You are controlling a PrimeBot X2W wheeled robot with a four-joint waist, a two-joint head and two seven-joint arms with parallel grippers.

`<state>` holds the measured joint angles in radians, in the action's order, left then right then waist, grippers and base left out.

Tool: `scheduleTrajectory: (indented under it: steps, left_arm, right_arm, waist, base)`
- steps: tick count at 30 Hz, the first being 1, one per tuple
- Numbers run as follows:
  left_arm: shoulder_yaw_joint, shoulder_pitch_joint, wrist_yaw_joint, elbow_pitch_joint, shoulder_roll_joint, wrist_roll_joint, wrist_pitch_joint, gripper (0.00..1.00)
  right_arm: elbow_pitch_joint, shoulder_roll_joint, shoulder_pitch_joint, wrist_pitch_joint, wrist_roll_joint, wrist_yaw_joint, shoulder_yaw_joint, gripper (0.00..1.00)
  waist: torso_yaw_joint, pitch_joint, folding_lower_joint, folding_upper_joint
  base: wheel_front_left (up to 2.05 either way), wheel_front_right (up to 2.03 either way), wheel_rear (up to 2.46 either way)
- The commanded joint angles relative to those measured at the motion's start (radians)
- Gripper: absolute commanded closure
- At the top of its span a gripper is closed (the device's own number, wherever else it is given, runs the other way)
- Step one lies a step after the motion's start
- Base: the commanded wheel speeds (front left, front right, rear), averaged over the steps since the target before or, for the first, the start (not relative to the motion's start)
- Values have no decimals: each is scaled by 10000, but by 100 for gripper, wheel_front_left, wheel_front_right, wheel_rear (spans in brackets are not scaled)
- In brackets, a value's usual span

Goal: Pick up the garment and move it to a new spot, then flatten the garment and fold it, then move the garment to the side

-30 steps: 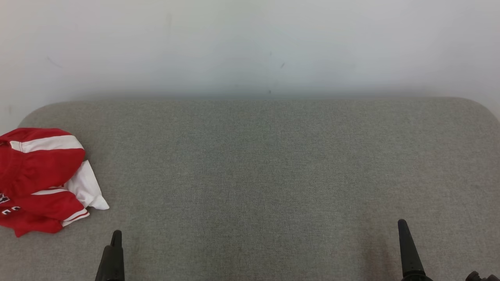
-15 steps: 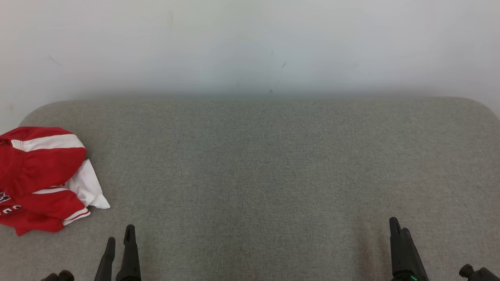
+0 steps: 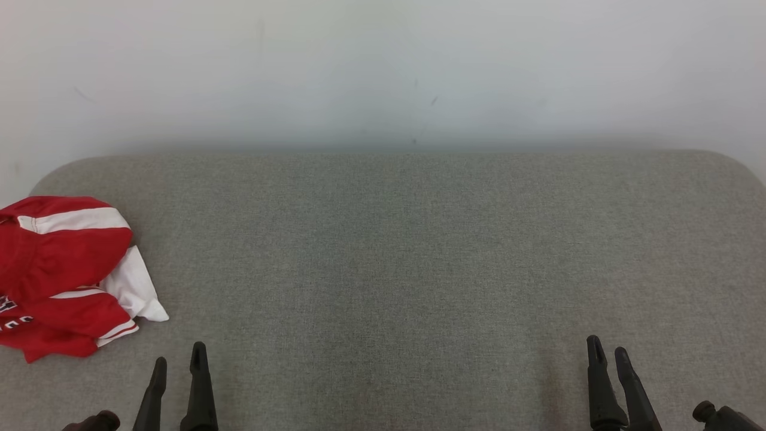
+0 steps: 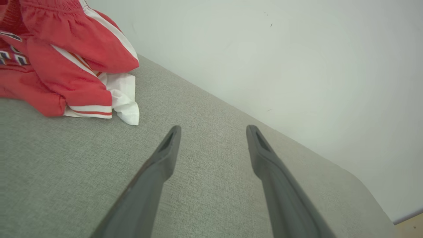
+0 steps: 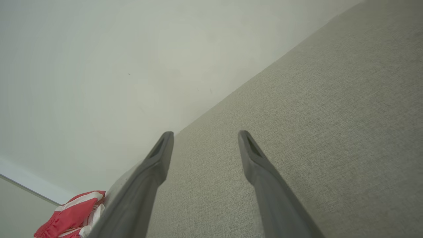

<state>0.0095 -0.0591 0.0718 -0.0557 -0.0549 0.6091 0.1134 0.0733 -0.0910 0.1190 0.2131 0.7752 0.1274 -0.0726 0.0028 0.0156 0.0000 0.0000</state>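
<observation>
Fingers: left gripper (image 3: 179, 353) and right gripper (image 3: 607, 345) both spread apart, empty.
Position: garment (image 3: 60, 263) lies crumpled left of the left gripper, not touching, on grey cushion (image 3: 383, 251).

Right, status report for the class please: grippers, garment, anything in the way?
Left gripper open, empty. Right gripper open, empty. Garment crumpled at grey surface's left edge, untouched. Nothing between it and left gripper.

Here's the grey fabric-covered tabletop (image 3: 407, 251), rounded at its two far corners, its weave smooth and flat across the middle. Over at its left edge the red-and-white garment (image 3: 60, 263) sits in a crumpled heap, a white flap spilling out onto the grey toward the centre.
</observation>
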Motion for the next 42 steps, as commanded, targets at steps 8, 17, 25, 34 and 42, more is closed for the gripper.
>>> scheduleTrajectory:
  steps: [8,17,25,34,42]
  left_arm:
    - [108,167,107,7,8,-1268,332,0]
    - [7,128,-82,-126,16,-2349,580,0]
    - [152,150,-139,-140,24,-3129,825,0]
    - [242,145,12,-246,32,-3888,1046,0]
    - [248,111,152,-338,39,-4362,1199,0]
  right_arm:
    - [161,80,-243,149,-1566,39,58,0]
    - [308,155,-343,225,-2610,42,136,0]
    - [408,223,-407,294,-3388,40,356,0]
    - [556,293,-420,363,-4044,42,708,0]
    - [695,341,-412,422,-4524,44,838,0]
  waist:
    - [56,-10,0,0]
    - [88,24,0,0]
    - [77,56,0,0]
    - [81,54,0,0]
    - [121,8,0,0]
  base:
    - [0,0,0]
    - [0,0,0]
    - [0,0,0]
    - [0,0,0]
    - [0,0,0]
